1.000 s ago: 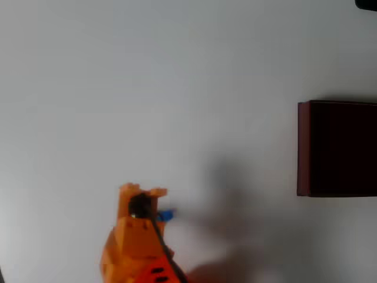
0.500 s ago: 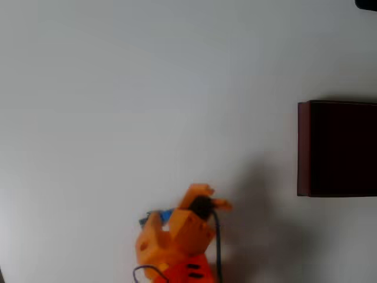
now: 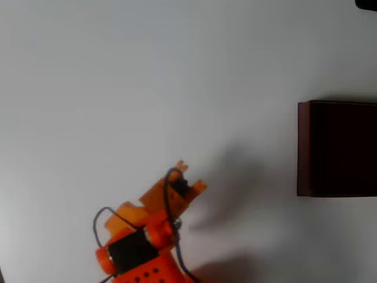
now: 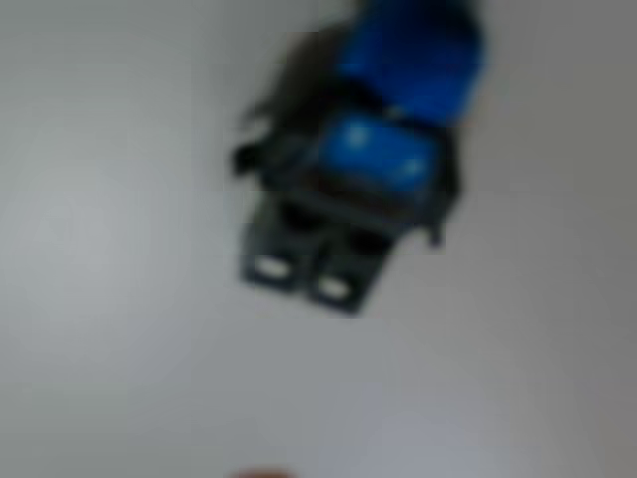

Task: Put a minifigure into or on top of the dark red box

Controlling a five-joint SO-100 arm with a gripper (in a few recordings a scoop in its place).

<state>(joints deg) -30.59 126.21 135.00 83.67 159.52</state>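
Note:
In the wrist view the minifigure looms close and blurred, bright blue on top, black legs pointing down-left, with the pale table right under it. It lies on the table, not held by my orange gripper, which is part open and empty. From overhead the gripper sits at the lower middle, pointing up-right, and it hides the figure. The dark red box stands at the right edge, its inside almost black, well to the right of the gripper and a little higher in the picture.
The table is a plain pale grey surface. My arm's orange body and black cables fill the bottom edge. A soft shadow lies between gripper and box. A small dark object sits in the top right corner.
The arm has swung and turned, and the gripper now points up-right toward the box. The blue figure showed beside the gripper before; now the gripper covers it in the overhead view.

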